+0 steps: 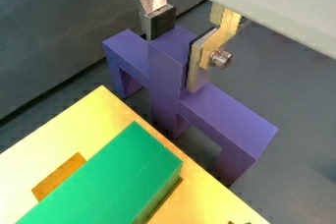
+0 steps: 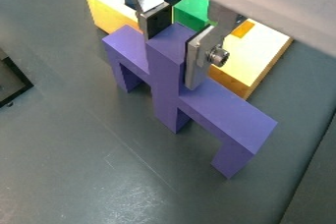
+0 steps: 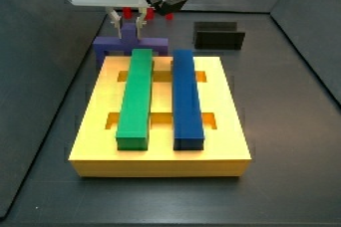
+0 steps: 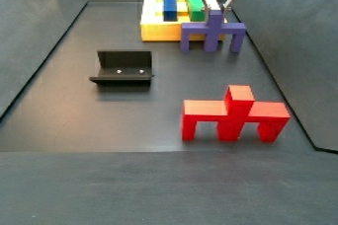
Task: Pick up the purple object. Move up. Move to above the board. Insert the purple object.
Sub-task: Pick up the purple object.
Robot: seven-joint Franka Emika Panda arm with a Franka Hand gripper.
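Gripper [image 2: 175, 39]: fingers straddle the purple object's [image 2: 178, 95] central stem, narrowly spread, contact unclear.
Purple object: on floor, just beside the board [image 3: 163, 121].

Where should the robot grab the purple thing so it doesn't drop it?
Grab the purple object by its central stem, coming straight down from above. The stem sticks up narrow with flat sides. The gripper already has a finger each side of it.

The purple object [image 4: 215, 34] stands upright on its legs at upper centre, the claw [image 2: 172, 39] straddling its stem, beside the yellow board [image 3: 160, 112] bearing green and blue bars.
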